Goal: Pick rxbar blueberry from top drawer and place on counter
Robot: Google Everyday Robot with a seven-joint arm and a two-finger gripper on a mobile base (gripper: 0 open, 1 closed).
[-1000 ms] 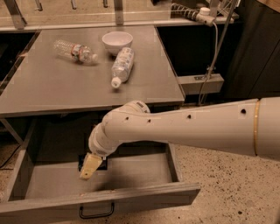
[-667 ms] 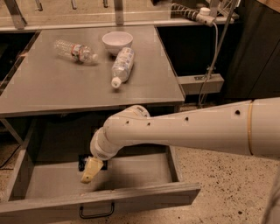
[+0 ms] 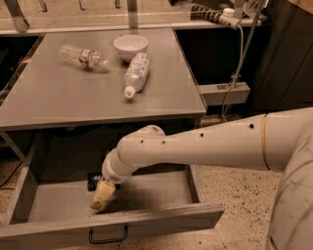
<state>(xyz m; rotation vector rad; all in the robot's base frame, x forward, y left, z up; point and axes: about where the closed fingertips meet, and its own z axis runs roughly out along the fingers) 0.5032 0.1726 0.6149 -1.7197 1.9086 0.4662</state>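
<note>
The top drawer [image 3: 146,222] is pulled open under the counter [image 3: 58,95], with its black loop handle [image 3: 107,238] at the front. My white arm reaches down into it from the right. My gripper [image 3: 103,196] hangs low over the drawer floor, left of centre. A small dark wrapper, the rxbar blueberry [image 3: 92,181], lies on the drawer floor just behind and left of the gripper, partly hidden by my wrist. I cannot tell whether the gripper touches it.
On the counter lie two clear water bottles [image 3: 84,56] [image 3: 137,73] and a white bowl [image 3: 130,46] toward the back. A power strip with cables [image 3: 230,14] hangs at the right. Speckled floor lies to the right of the drawer.
My gripper has moved a little lower. The dark wrapper now shows just behind it. Things on the counter have not moved.
</note>
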